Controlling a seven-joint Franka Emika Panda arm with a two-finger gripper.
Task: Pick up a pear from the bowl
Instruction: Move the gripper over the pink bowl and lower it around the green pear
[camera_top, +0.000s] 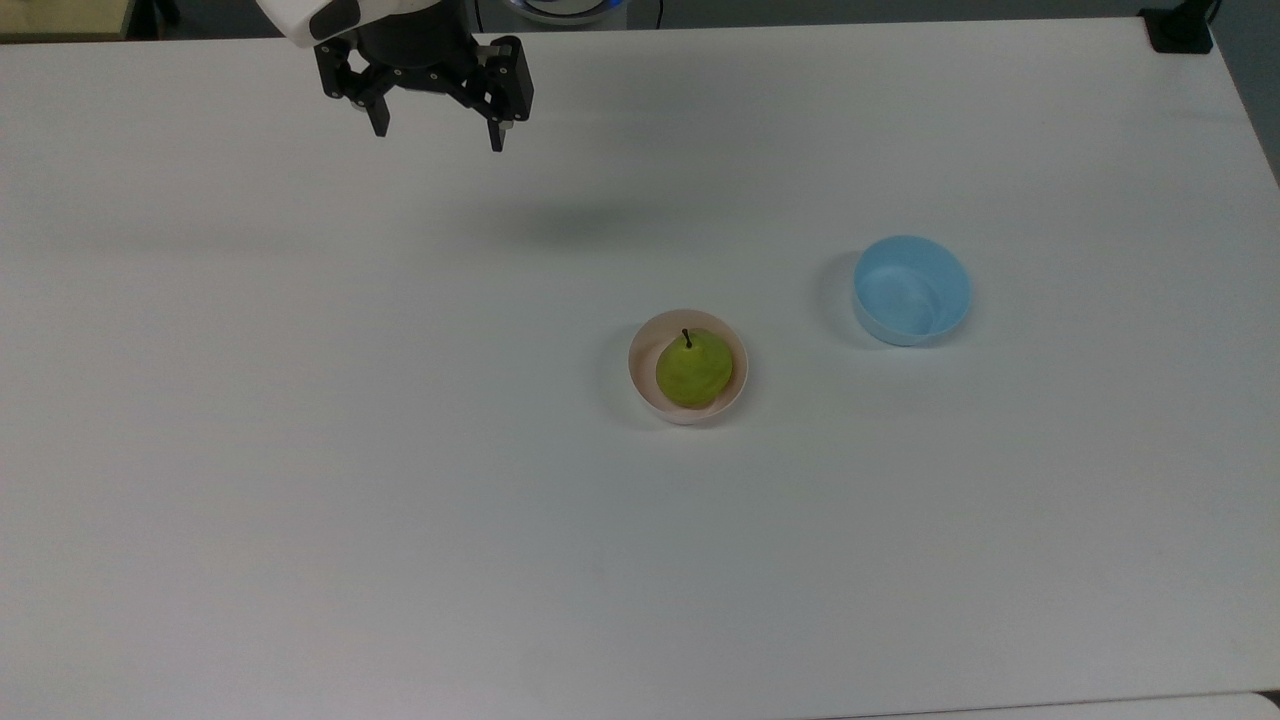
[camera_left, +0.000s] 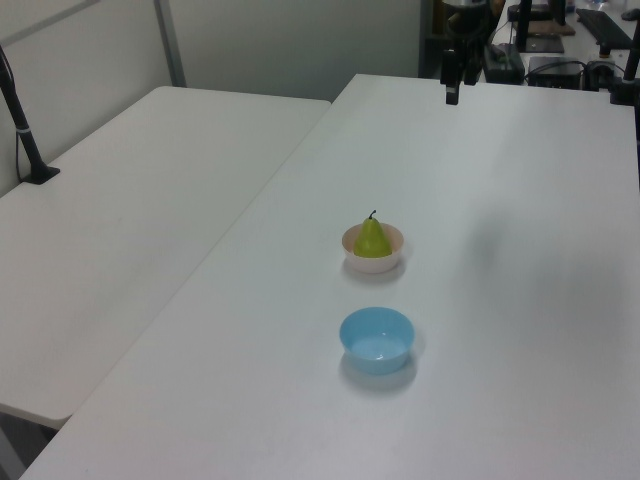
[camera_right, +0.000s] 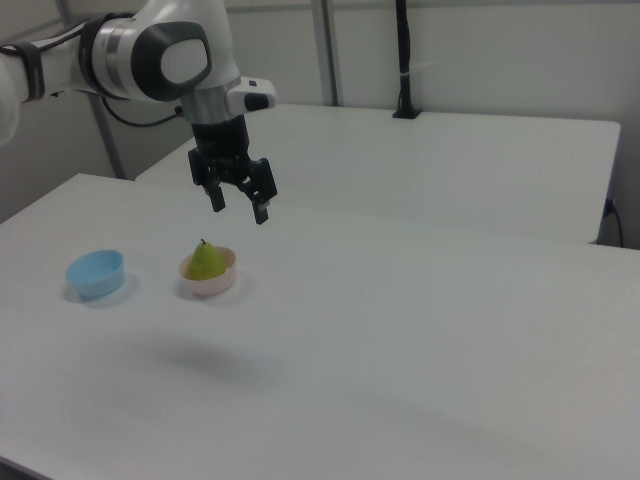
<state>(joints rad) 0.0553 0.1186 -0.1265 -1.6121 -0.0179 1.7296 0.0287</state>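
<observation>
A yellow-green pear (camera_top: 692, 370) with a dark stem stands upright in the pale pink bowl (camera_top: 642, 375) near the middle of the white table. The left view shows the pear (camera_left: 372, 240) in the bowl (camera_left: 373, 262), and the right view shows the pear (camera_right: 205, 262) in the bowl (camera_right: 212, 282) too. My gripper (camera_top: 438, 140) hangs open and empty high above the table, far to the top view's upper left of the bowl. In the right view the gripper (camera_right: 238, 212) floats above and slightly right of the pear.
An empty light blue bowl (camera_top: 911, 290) sits to the top view's right of the pink one, also seen as the blue bowl (camera_left: 376, 340) and the blue bowl (camera_right: 96, 273). A second white table (camera_left: 130, 200) adjoins at the left view's left. A black post (camera_right: 402, 60) stands behind.
</observation>
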